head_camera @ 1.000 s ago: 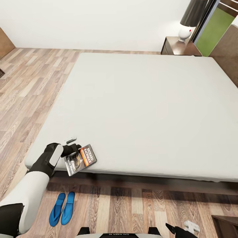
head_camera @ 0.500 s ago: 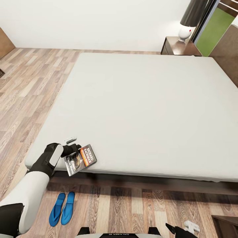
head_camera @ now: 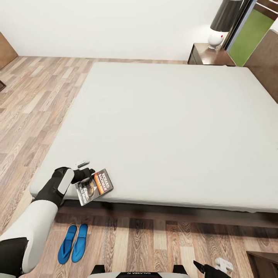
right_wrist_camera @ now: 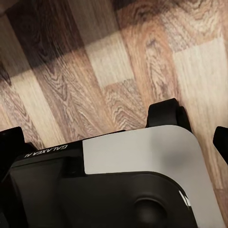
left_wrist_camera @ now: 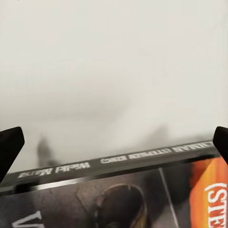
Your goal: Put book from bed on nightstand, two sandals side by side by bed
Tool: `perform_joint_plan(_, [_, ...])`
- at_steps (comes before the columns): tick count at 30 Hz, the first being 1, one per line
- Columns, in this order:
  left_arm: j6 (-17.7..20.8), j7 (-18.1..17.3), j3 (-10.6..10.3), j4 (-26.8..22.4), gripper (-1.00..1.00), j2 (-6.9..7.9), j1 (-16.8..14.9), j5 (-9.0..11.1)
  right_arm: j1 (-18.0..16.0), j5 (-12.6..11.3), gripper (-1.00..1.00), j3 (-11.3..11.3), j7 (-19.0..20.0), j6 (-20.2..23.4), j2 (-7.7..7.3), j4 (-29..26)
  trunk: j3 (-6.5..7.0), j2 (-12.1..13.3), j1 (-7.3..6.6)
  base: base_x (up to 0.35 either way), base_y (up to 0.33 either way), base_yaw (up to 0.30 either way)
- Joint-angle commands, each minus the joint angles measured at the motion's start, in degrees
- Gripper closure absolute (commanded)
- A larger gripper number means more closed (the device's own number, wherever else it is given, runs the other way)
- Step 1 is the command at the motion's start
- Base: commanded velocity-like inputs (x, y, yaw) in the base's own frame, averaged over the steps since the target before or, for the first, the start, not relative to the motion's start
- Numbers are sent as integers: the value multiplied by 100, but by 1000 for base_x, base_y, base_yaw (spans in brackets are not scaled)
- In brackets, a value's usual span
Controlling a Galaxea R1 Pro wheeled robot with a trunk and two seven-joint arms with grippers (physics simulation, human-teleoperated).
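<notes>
- The right gripper (head_camera: 211, 267) hung low at the head view's near edge, over the floor (head_camera: 154, 243); its wrist view looked down on the robot's base (right_wrist_camera: 137, 185) and the planks, with dark fingertips (right_wrist_camera: 221, 142) at either side, set wide apart and holding nothing.
- The two sandals (head_camera: 72, 243) lay side by side on the floor, a narrow strip of floor between them, just beside the bed's (head_camera: 166, 131) near edge.
- The book (head_camera: 94, 186) sat at the mattress's near-left corner, cover up, one corner jutting past the edge.
- The left gripper (head_camera: 85, 173) reached in at the book's left side. In the left wrist view its fingertips (left_wrist_camera: 10, 145) stood spread wide at both margins, with the book's spine (left_wrist_camera: 114, 164) between them; whether they touched it I could not tell.
- The rest of the mattress lay bare.
- At the far right corner a nightstand (head_camera: 210, 54) stood beside the bed, carrying a lamp (head_camera: 222, 23) with a dark shade and white base.
</notes>
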Motion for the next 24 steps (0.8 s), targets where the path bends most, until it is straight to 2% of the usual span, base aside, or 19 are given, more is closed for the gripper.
perform_joint_plan(1, [24, 44, 4, -8, -100, 0, -1, 61, -3, 36, -100, -46, 25, -18, -1, 9, -3, -2, 0, 0, 0, 0])
perform_joint_plan(4, [24, 44, 4, -9, -100, 0, -1, 61, -2, 36, -100, -46, 25, -18, 1, 9, -3, -2, 0, 0, 0, 0])
perform_joint_plan(24, [33, 44, 12, -34, -100, 7, -1, 66, -4, 36, -100, -46, 25, -18, 2, 9, 356, 800, -439, 0, 0, 0])
